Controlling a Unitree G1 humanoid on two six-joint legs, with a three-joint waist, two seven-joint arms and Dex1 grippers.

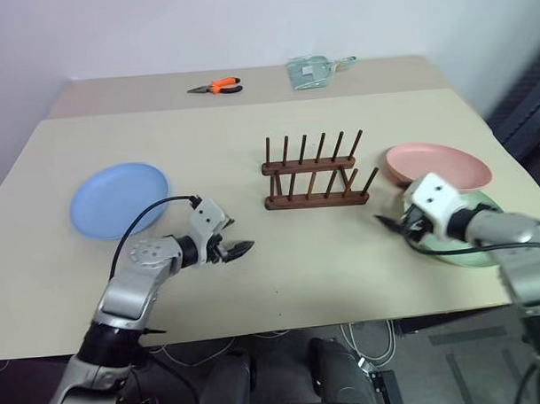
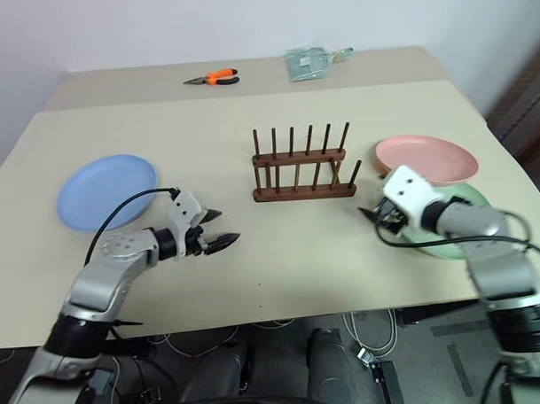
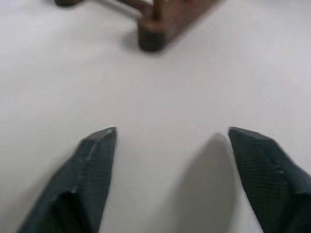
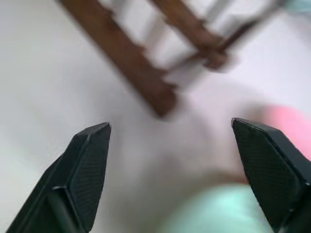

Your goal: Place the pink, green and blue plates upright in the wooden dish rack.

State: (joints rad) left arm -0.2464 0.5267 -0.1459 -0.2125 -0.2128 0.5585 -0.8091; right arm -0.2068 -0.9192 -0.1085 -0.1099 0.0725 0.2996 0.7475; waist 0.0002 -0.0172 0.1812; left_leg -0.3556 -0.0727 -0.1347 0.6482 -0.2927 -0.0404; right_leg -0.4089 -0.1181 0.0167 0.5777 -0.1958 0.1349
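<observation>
Left end effector [image 1: 240, 248]: fingers apart, holding nothing, low over bare surface [image 1: 250, 149], pointing toward the rack from its left front.
Right end effector [image 1: 388, 223]: fingers wide apart, holding nothing, over the near left rim of the green plate, pointing toward the rack's right end.
Plates, count: three, all lying flat, none in the rack.
Blue plate [image 1: 119, 198]: alone on the left side, just behind the left arm, clear of the surface's left edge.
Wooden dish rack [image 1: 315, 176]: one, at the middle of the surface; two parallel rails, six upright pegs on each; long axis runs left to right; all slots empty.
Pink plate [image 1: 437, 165]: right of the rack, overlapping the far edge of the green plate.
Green plate [image 1: 471, 244]: nearest the front right, partly hidden by the right arm, close to the surface's right edge.
Open room: bare surface in front of the rack, between the two end effectors, and behind the rack.
Far edge: one orange-handled pliers [image 1: 217, 87] and one clear packet [image 1: 312, 72], well apart from the rack.
</observation>
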